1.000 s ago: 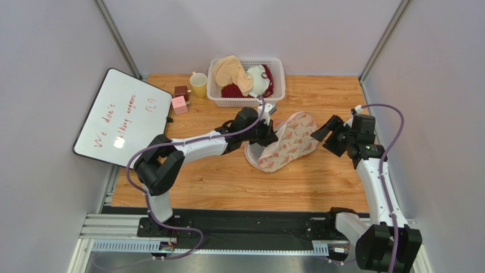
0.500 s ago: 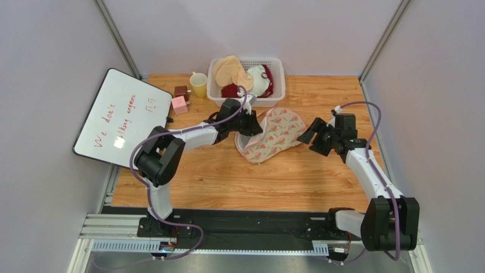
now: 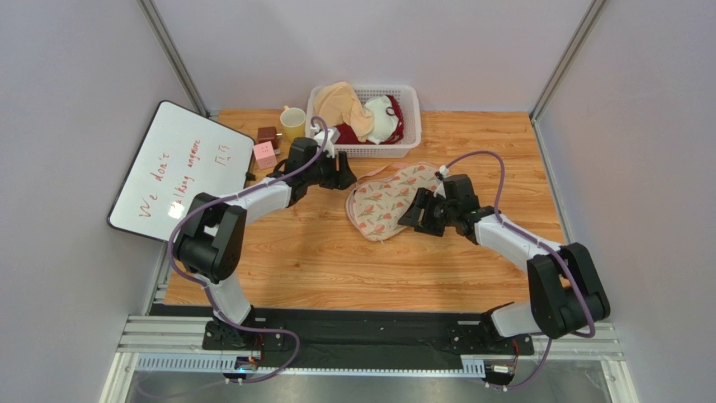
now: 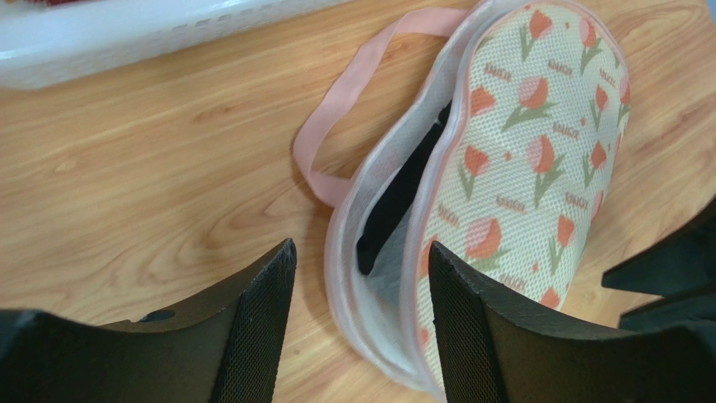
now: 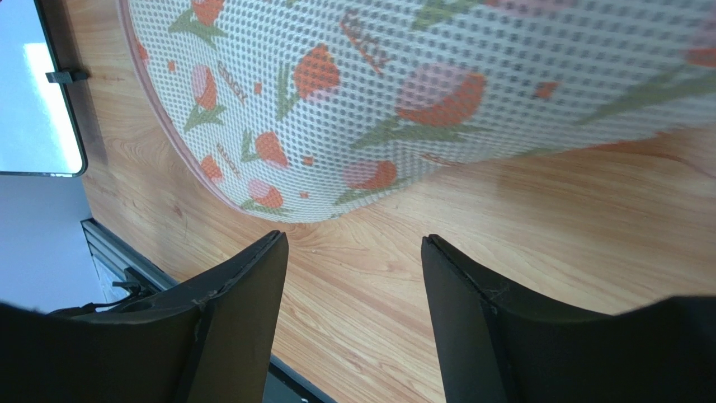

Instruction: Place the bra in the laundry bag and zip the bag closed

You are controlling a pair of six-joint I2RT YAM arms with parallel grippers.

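The laundry bag [image 3: 388,201] lies flat on the wooden table, cream mesh with pink-red tulip prints. In the left wrist view the laundry bag [image 4: 525,168] gapes open along its near edge. A black band of the bra [image 4: 395,201] shows inside it, and the rest of the bra is hidden. My left gripper [image 3: 347,177] is open just left of the bag. In its own view the left gripper [image 4: 361,262] frames the bag's open rim without gripping it. My right gripper [image 3: 412,217] is open at the bag's right edge. Below the laundry bag [image 5: 403,84], the right gripper [image 5: 353,243] holds nothing.
A white slatted basket [image 3: 323,143] with beige, white and dark-red garments stands at the back. A yellow cup [image 3: 293,125], a pink cube [image 3: 265,155] and a brown cube [image 3: 269,135] sit left of it. A whiteboard [image 3: 181,172] leans at the left. The bag's pink loop [image 4: 353,92] lies on the wood.
My left gripper opened, let go of the bag and drew back to the left. The bag shifted left and settled flat. My right arm swung left up to the bag's right edge.
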